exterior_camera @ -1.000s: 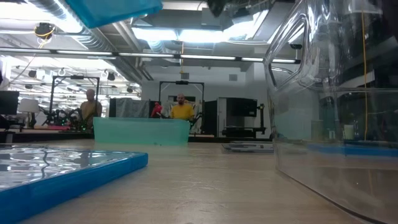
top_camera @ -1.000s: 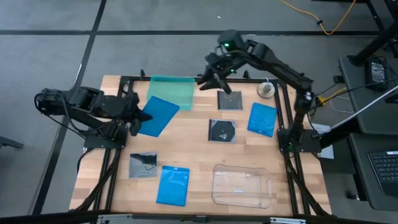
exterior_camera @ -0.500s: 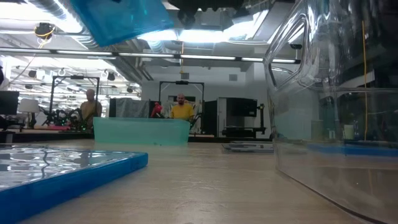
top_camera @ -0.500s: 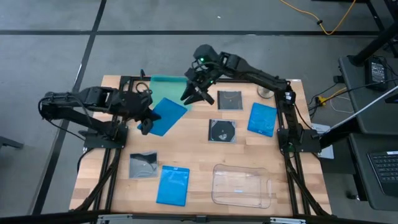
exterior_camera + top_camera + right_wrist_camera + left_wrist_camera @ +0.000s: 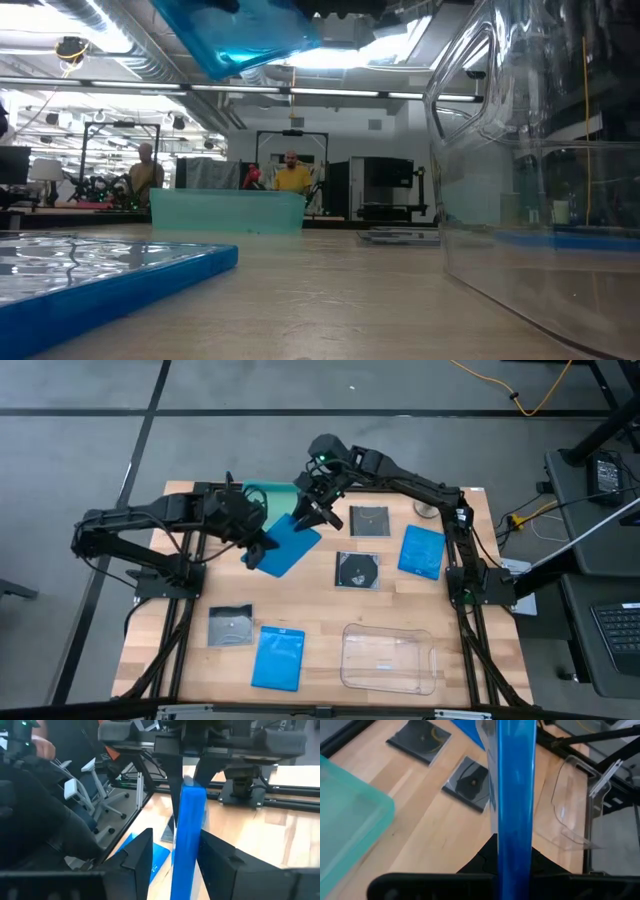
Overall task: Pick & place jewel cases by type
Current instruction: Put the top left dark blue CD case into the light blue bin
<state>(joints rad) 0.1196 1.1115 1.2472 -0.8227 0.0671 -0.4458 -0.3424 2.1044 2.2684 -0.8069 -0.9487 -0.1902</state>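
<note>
High view. My left gripper (image 5: 258, 546) is shut tight on one blue jewel case (image 5: 287, 543), held in the air above the table (image 5: 320, 622) at about 11 o'clock from table centre, just beside the teal tray (image 5: 268, 497). My right gripper (image 5: 311, 512) sits at the case's far edge, at 1 o'clock from the left one, jaws part open with the case edge between them; I cannot tell if they press on it. Two more blue cases lie flat: one (image 5: 422, 551) at 3 o'clock, one (image 5: 278, 657) at 7 o'clock. Three disc cases lie flat: one (image 5: 370, 521) at 1 o'clock, one (image 5: 357, 570) near centre, one (image 5: 231, 625) at 8 o'clock. The clear tray (image 5: 390, 657) is at 5 o'clock.

Low view. The held blue case (image 5: 245, 35) hangs tilted at 11 o'clock, high over the table. Another blue case (image 5: 110, 272) lies flat at 8 o'clock, close to the lens. The teal tray (image 5: 228, 211) stands far back; the clear tray (image 5: 540, 160) fills the 3 o'clock side. Two people (image 5: 292, 177) stand in the room behind.

Left wrist view. The held case (image 5: 516, 795) shows edge-on, clamped between my dark fingers (image 5: 435, 882). Two disc cases (image 5: 470, 782) and the clear tray (image 5: 572, 802) lie on the wood beyond.

Right wrist view. The held case (image 5: 188, 840) stands edge-on between my two spread fingers (image 5: 137, 855), a gap showing on the left side only.
</note>
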